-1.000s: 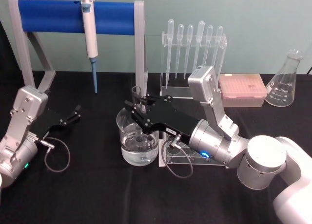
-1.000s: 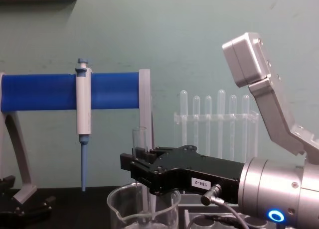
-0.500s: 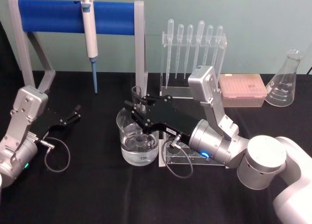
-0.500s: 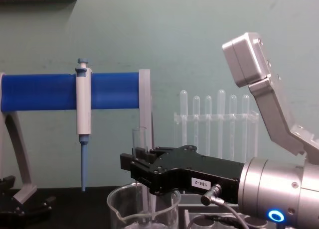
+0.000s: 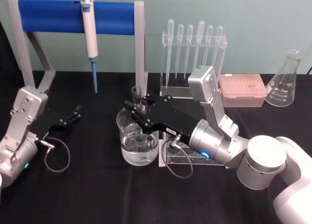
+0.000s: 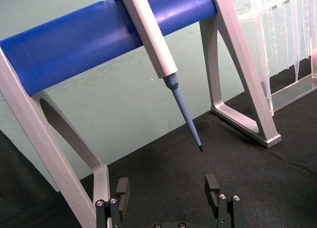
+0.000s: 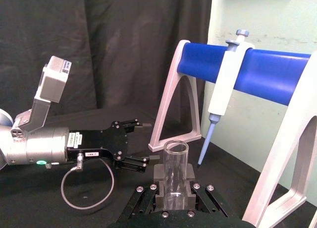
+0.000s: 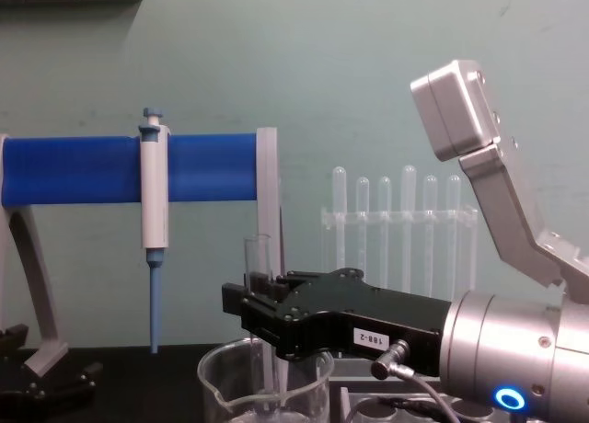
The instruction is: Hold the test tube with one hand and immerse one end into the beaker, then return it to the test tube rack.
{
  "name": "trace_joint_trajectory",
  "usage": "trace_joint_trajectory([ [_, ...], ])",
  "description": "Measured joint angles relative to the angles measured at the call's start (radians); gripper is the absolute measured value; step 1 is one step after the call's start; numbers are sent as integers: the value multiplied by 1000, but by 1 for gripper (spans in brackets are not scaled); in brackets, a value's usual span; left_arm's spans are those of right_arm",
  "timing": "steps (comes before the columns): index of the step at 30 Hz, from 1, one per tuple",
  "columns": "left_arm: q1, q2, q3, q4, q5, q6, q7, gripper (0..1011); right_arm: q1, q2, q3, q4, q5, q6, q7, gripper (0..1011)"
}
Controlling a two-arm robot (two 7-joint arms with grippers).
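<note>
The right gripper reaches in from the right over the beaker, its fingers clamped on the tube a little below the flat rim. The tube stands upright, with its open rim above the fingers and its lower end down inside the beaker, which holds clear liquid in its lower part; the rounded end appears to sit in that liquid near the middle of the beaker. From the chest, the tube rises out of the beaker in front of the grey post of the blue-barred stand. The rack, clear with round holes, lies just beside the beaker on its right, under the right wrist. The left gripper rests parked at the table's left side, well apart from the beaker, its fingers spread wide with nothing between them. A pipettor hangs from the stand's bar behind the beaker, a row of pipettes stands in its own holder farther back, and a flask sits at the far right
</note>
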State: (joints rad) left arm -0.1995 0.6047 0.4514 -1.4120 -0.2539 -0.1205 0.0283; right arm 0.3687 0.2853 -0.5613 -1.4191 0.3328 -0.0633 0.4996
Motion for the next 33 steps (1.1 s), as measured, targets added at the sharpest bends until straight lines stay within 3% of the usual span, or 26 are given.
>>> trace_joint_trajectory([
  [33,0,0,0,0,0,0,0,1000,0,0,0,0,0,0,0,225],
])
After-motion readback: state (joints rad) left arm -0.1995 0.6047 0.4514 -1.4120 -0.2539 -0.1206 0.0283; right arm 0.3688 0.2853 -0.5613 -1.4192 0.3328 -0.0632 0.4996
